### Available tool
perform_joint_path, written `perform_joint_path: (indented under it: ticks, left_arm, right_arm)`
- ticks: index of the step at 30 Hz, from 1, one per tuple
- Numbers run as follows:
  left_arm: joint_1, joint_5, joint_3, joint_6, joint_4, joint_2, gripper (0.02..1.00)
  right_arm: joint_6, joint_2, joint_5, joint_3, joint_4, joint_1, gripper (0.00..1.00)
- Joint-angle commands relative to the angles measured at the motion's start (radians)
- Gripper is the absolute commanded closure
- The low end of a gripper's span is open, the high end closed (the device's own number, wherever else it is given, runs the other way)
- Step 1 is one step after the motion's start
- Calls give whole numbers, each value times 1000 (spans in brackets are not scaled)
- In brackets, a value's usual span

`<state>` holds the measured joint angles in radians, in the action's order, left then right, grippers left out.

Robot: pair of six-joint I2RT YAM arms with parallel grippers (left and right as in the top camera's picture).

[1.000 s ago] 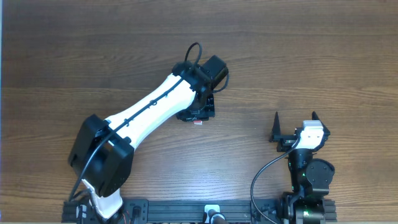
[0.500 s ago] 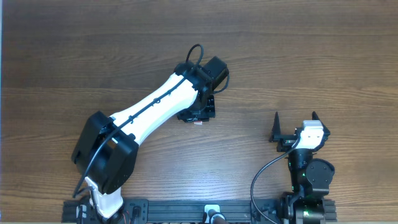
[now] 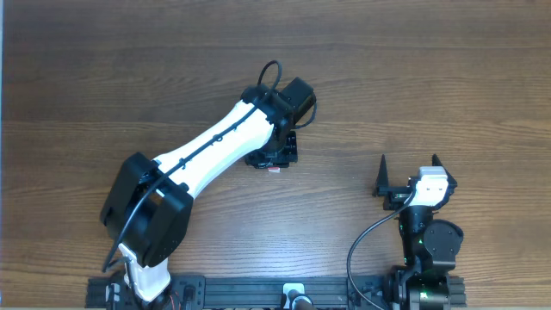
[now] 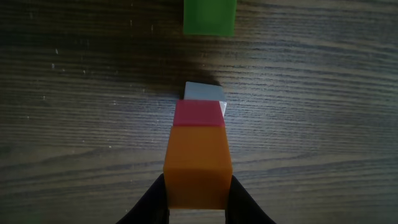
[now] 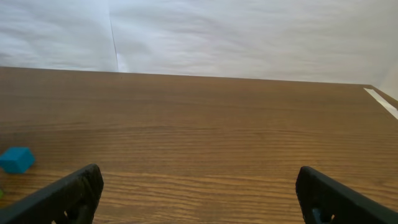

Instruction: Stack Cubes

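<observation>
Left end effector (image 4: pixel 198 202): narrowed onto an orange cube (image 4: pixel 198 165), pinched by its two side faces. Directly below it a red cube (image 4: pixel 199 114), then a white-grey cube (image 4: pixel 204 92) at the bottom, mostly covered, with just one face and a corner peeking out. Can't tell whether orange rests on red or hangs just above it; contact face hidden. Beyond the stack, apart from it on the wooden counter (image 4: pixel 323 124), a green cube (image 4: pixel 209 17), cut off by the frame edge. In the top view, stack buried under the left arm (image 3: pixel 215 142) near mid-counter, apart from a tiny red-and-white sliver at the lower rim of its wrist. Right end effector (image 3: pixel 408 164): spread wide, holding nothing, sitting close to its own base. Seen in the right wrist view, a blue cube (image 5: pixel 17 159), far off to one side, alone on the counter, small and hard to make out. Plain single-colour faces on every cube side on show.
</observation>
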<state>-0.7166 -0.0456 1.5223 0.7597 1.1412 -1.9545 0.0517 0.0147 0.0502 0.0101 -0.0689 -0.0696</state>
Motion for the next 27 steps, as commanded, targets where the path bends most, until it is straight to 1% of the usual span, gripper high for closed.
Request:
perform_joint_path:
  ticks: [1,14,20,27]
  left_arm:
    - [7,-6,17,-17,0,-10,930]
    - [7,-5,17,-19,0,-15,923]
    - [7,6,17,-19,0,-15,884]
    - [7,6,17,-19,0,-15,866]
  right_arm:
    - [-5,-10,-6,-5,-3,-5,7]
    - [-6,-10,-6,-5,-3,-5,9]
    - [-5,-10,-6,-5,-3,-5,9]
    - [-6,-10,-6,-5,-3,-5,7]
